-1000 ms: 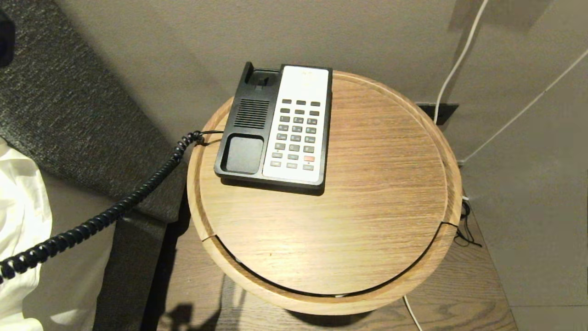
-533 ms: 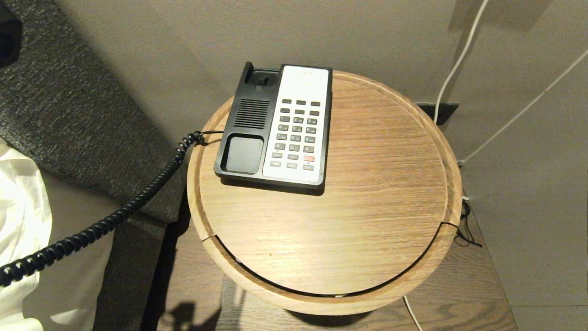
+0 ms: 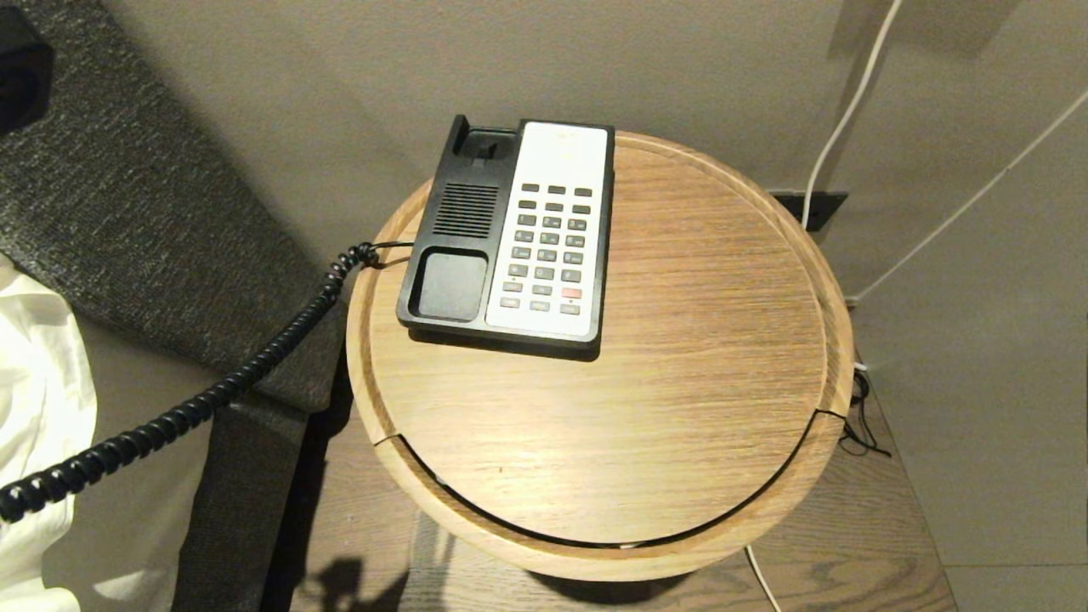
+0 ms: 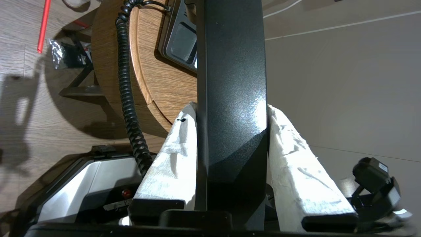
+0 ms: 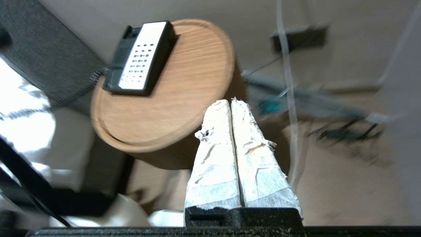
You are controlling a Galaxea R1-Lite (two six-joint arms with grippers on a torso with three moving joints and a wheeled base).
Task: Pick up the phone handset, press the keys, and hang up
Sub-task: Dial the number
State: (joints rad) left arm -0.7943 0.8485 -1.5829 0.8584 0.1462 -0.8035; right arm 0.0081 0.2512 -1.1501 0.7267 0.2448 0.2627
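Half the round table [image 3: 663,425] bare beside phone base [image 3: 463,246]

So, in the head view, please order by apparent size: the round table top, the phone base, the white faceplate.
1. Round table top
2. Phone base
3. White faceplate, part of the base.

Round wooden table [image 3: 646,442]; white cables [image 3: 837,127] along wall; white bedding [image 3: 34,399] beside dark fabric headboard [image 3: 144,204].
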